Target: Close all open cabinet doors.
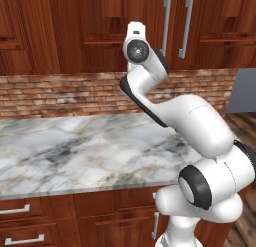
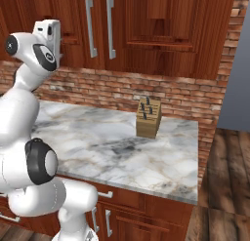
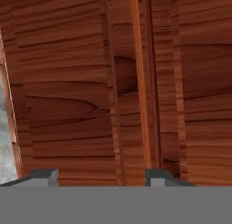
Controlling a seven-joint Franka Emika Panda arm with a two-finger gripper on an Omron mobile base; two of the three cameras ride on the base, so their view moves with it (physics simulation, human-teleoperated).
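**Operator:** Hand view puts my gripper (image 3: 102, 177) right up against reddish-brown wood: the two dark tips stand apart with nothing between them, so the jaws are spread and holding nothing. That wood is a panel of one of the cabinet doors (image 3: 72, 105).

**Spotter:** Where are the doors from the base?

**Operator:** Up on the far wall above the marble counter (image 1: 75, 151). In the left base view the hand is raised in front of the door just left of the two grey bar handles (image 1: 166, 26). In the right base view those handles sit right of the hand, and a knife block (image 2: 148, 117) stands well to the right on the counter.

**Spotter:** Is that door open?

**Operator:** I can't tell for sure; its edge by the handles is in view and looks flush with its neighbour, and the hand view shows a pale strip at the left that is the brick wall and counter, not a gap.

**Spotter:** How would you finish?

**Operator:** I'd push flat and square on the panel near its free edge, slowly, away from the handles, until it seats flush.
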